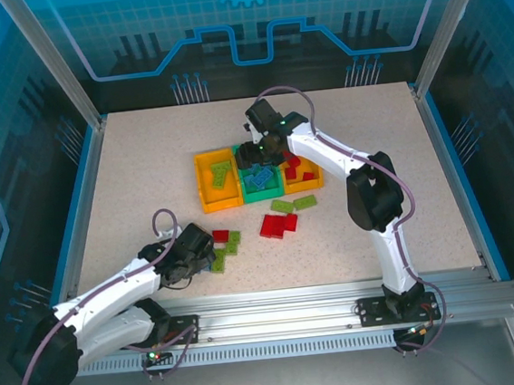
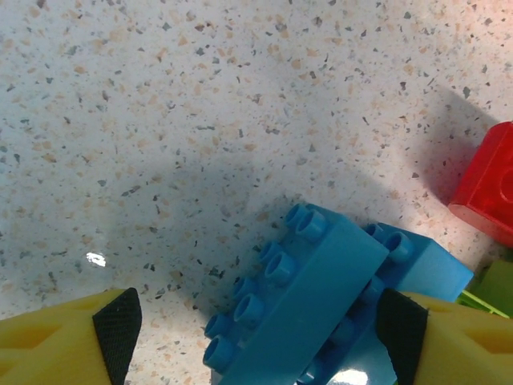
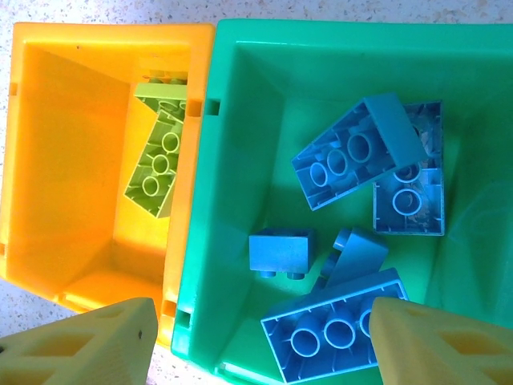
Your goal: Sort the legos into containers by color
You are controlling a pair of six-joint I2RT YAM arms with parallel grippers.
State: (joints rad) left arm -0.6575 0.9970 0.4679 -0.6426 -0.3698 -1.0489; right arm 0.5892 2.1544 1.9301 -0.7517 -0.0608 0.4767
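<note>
Found the left fingers [image 2: 56, 341] parted wide and low over the surface [image 2: 200, 96], straddling a stacked blue pair [image 2: 321, 297], one light blue brick lying across the other. Noted one pad just beside the lower brick and the other pad well apart from it, so nothing gripped yet. Recorded a red brick [image 2: 489, 192] near this pair, with a sliver of lime green next to it. Found the right fingers [image 3: 88, 349] likewise spread and empty, hanging above the green bin [image 3: 240, 80] with no brick between them. Counted roughly five binned blue bricks [image 3: 361, 152] lying in that bin. Noted binned green bricks [image 3: 160, 156] leaning in the yellow-orange bin [image 3: 48, 120] alongside. Saw binned red bricks [image 1: 298, 168] in the orange bin [image 1: 315, 185] at the right end of the row. Judged the sort well under way but unfinished. Noted loose red bricks [image 1: 278, 224] and loose green bricks [image 1: 293, 204] on the surface in front of the bins, plus a further small cluster of red, green and blue by the left arm. Rated the stacked blue pair as the piece in hand, bound for the green bin.
</note>
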